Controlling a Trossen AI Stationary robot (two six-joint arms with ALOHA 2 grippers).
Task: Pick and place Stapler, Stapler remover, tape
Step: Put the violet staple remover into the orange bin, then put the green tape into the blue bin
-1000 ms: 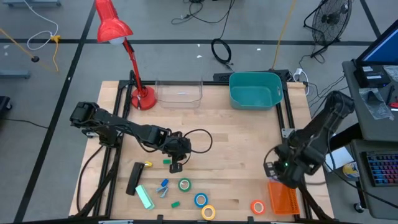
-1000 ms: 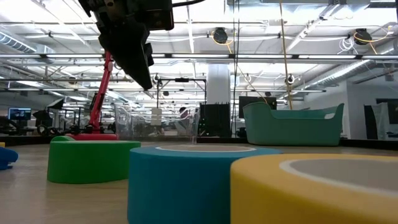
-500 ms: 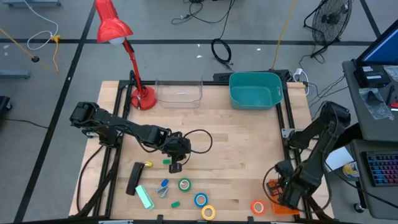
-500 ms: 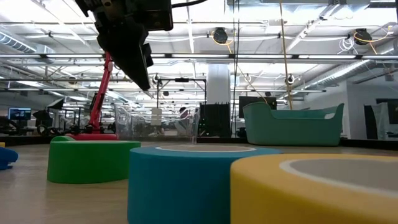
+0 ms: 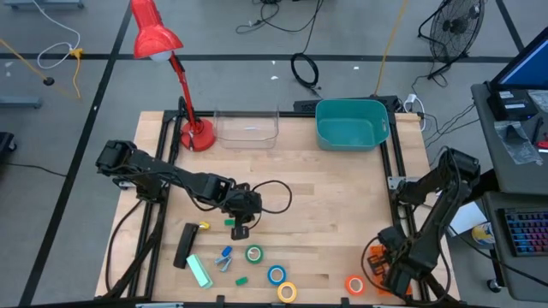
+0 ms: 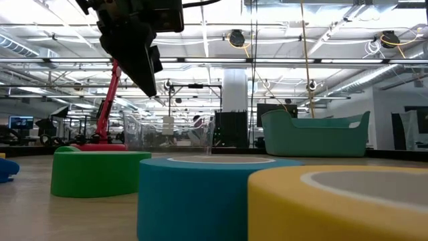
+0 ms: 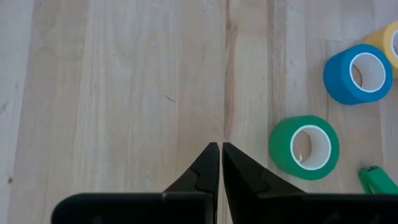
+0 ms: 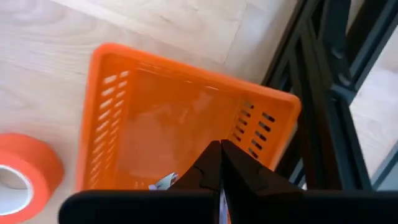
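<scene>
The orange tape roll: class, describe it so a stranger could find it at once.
Go to the wooden table's front edge, right side, where an orange basket sits. The orange tape roll lies just left of it, alone; the green, blue and yellow rolls cluster farther left.

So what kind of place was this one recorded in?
Most likely a robotics lab in a large industrial hall: a wooden table on a black metal frame, exposed ceiling trusses with strip lights in the low view, and loose cables and a floor fan around it.

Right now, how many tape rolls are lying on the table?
4: green roll just past the shut left gripper, blue roll, yellow roll at the near edge, orange roll beside the orange basket. None looks hidden.
</scene>
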